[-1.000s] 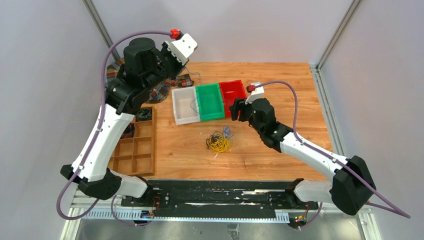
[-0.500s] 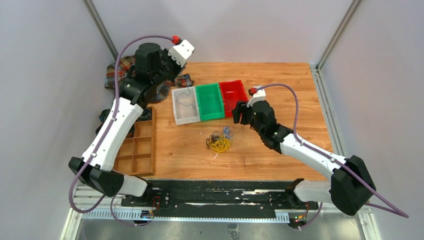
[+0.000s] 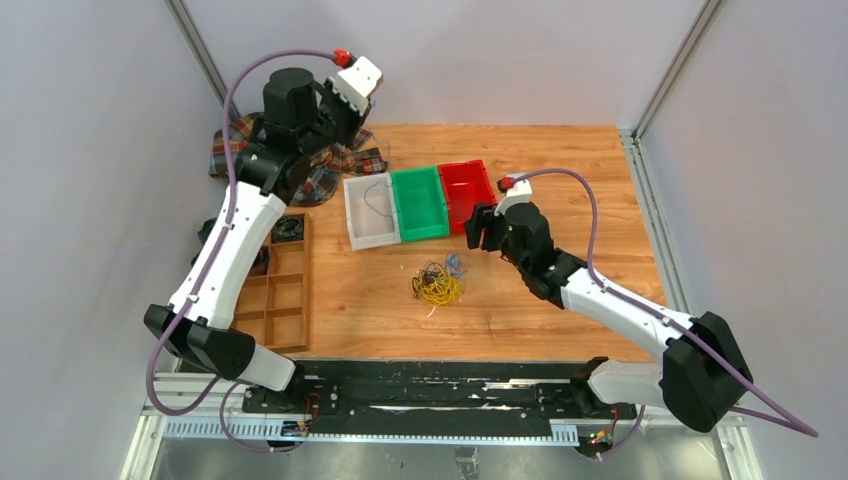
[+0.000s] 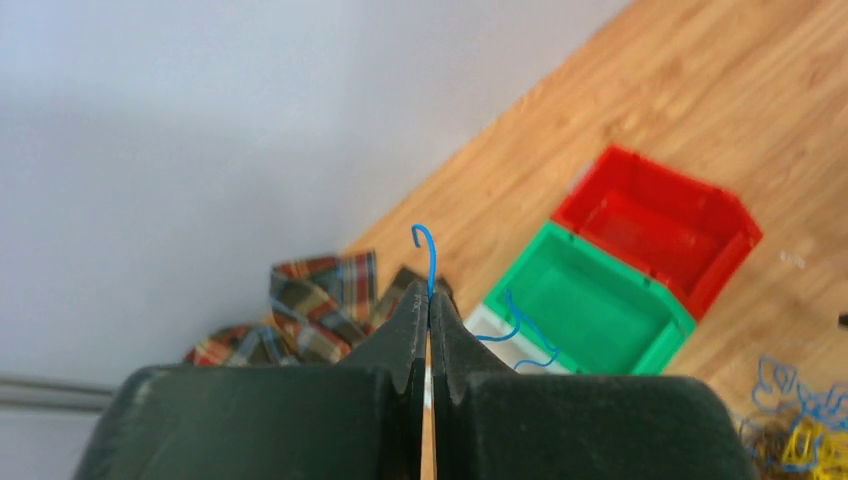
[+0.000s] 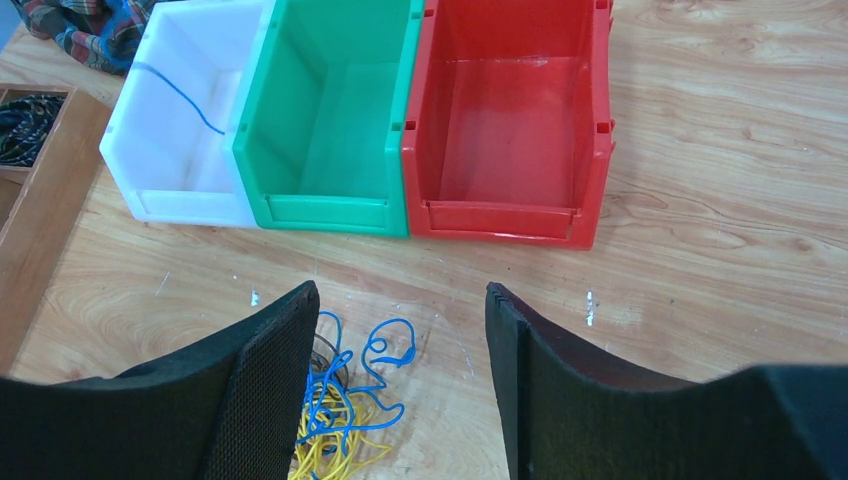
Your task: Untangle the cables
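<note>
Blue strand (image 5: 180, 95) dangles into the white bin (image 5: 175, 205)

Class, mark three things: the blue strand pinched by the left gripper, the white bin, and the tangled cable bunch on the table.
blue strand (image 4: 432, 265), left wrist view, just below its hooked end.
white bin (image 5: 175, 205), right wrist view, front wall.
cable bunch (image 3: 440, 290), top external view, yellow loops.

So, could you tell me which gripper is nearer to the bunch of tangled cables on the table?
Right. The right gripper hangs open just beyond and right of the cables. The left gripper is far off, past the white bin, shut on a blue cable.
</note>
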Action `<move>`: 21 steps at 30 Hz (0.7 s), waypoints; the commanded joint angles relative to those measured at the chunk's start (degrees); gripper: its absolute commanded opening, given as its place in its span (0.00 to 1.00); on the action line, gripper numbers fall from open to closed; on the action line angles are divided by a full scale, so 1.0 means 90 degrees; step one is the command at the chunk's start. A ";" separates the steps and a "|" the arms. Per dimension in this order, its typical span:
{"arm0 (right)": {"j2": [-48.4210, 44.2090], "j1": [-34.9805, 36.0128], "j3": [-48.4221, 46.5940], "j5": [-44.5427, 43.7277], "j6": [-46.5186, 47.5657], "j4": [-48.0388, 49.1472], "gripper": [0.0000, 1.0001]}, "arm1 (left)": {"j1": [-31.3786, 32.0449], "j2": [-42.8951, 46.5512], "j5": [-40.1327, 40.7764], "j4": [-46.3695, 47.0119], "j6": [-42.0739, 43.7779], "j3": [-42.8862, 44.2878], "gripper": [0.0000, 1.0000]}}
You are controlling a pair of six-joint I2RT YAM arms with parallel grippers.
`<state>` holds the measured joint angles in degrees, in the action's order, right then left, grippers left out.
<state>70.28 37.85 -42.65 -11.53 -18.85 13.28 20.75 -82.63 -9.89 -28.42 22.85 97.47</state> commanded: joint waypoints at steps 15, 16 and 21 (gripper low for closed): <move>-0.0178 -0.0235 -0.0007 -0.0013 -0.0141 -0.0188 0.62 | 0.0575 -0.0578 -0.0272 0.0343 -0.0419 0.1361 0.00; -0.0172 -0.0244 -0.0007 -0.0004 -0.0147 -0.0189 0.62 | 0.0587 -0.0626 -0.0293 0.0375 -0.0458 0.1342 0.00; -0.0169 -0.0314 0.0043 0.0023 -0.0179 -0.0128 0.61 | 0.0633 -0.0911 -0.0385 0.0460 -0.0584 0.1289 0.00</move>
<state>69.91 36.82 -42.65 -11.55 -19.75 11.73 25.74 -89.47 -12.43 -26.61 19.00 108.16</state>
